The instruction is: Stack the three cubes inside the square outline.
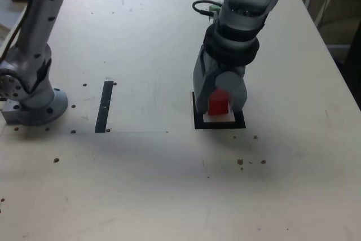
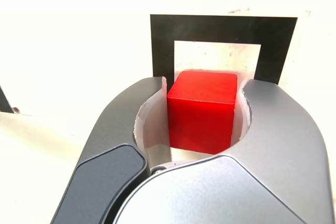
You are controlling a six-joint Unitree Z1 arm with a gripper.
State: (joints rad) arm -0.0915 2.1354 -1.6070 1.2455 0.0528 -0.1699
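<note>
Pale, speck-marked tabletop (image 1: 141, 184) spreads beneath you, lit brightly. Your grey rounded gripper (image 1: 221, 105) has its jaws closed against opposite sides of a solid red cube (image 2: 202, 111), their pale inner pads (image 2: 153, 127) flanking it. You have the cube at the thick black square outline (image 2: 223, 29), its pale interior partly visible; whether the cube touches the surface, you cannot tell. Toward the exterior view's left, you have a straight black strip (image 1: 104, 106), well apart from the outline, then the grey arm base (image 1: 42, 108). Open surface lies between outline and strip, and between outline and the table's slanting edge at the exterior view's right.
</note>
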